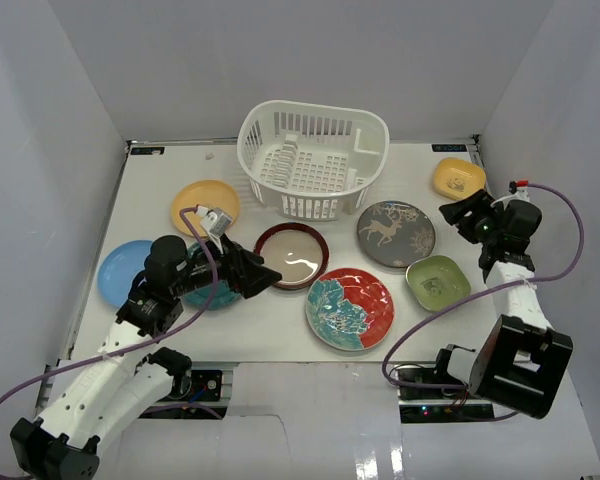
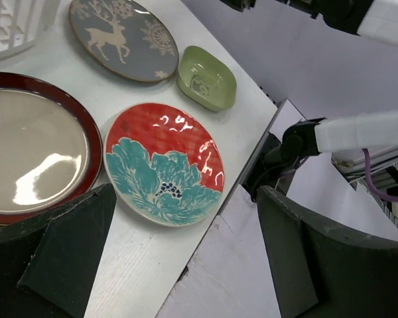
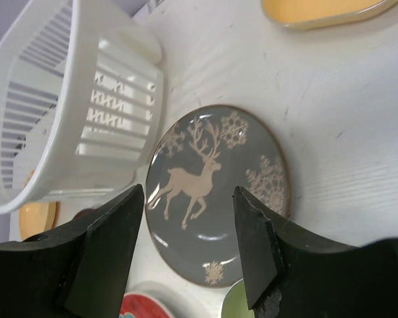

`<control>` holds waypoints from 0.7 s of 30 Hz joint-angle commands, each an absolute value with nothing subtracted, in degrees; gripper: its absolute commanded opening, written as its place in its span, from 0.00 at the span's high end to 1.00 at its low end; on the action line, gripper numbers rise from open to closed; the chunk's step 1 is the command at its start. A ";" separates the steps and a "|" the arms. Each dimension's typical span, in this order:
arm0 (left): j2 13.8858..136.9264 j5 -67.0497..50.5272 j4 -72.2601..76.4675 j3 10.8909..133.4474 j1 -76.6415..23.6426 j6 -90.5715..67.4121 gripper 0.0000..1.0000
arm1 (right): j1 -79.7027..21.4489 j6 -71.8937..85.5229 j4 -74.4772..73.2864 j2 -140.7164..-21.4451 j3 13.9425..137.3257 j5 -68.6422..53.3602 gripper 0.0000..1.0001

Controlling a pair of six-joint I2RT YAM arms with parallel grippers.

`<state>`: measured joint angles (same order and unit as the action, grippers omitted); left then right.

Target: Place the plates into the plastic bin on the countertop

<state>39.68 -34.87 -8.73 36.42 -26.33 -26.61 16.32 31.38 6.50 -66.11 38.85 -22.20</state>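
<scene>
Plates [image 1: 206, 203] lay flat and scattered over the countertop [image 1: 270, 325], and none was yet in the plastic bin [image 1: 315, 207], which stood at the middle of the far edge, so I judged the task to be at its first pick. My left gripper [image 1: 265, 277] hovered with fingers spread wide just beside the left rim of the red-rimmed beige plate [image 1: 291, 255], near the countertop's middle. My right gripper [image 3: 186, 248], only partly open, hung over the grey deer plate [image 3: 215, 192], which lay near the bin's right side. Both plates lay flush and glossy, so the next move, I reckoned, called for a finger slipped low under a rim before any lift toward the bin
</scene>
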 commanded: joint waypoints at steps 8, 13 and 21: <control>38.94 -37.26 -9.75 35.16 -32.78 -25.05 0.02 | 23.47 30.78 33.42 -82.51 36.29 -36.22 0.31; 38.15 -37.18 -10.02 35.33 -33.66 -24.00 0.02 | 26.37 28.21 30.06 -91.74 38.32 -38.58 0.31; 37.97 -36.48 -10.28 35.16 -33.84 -24.26 0.02 | 26.37 25.40 26.19 -99.49 39.81 -41.57 0.31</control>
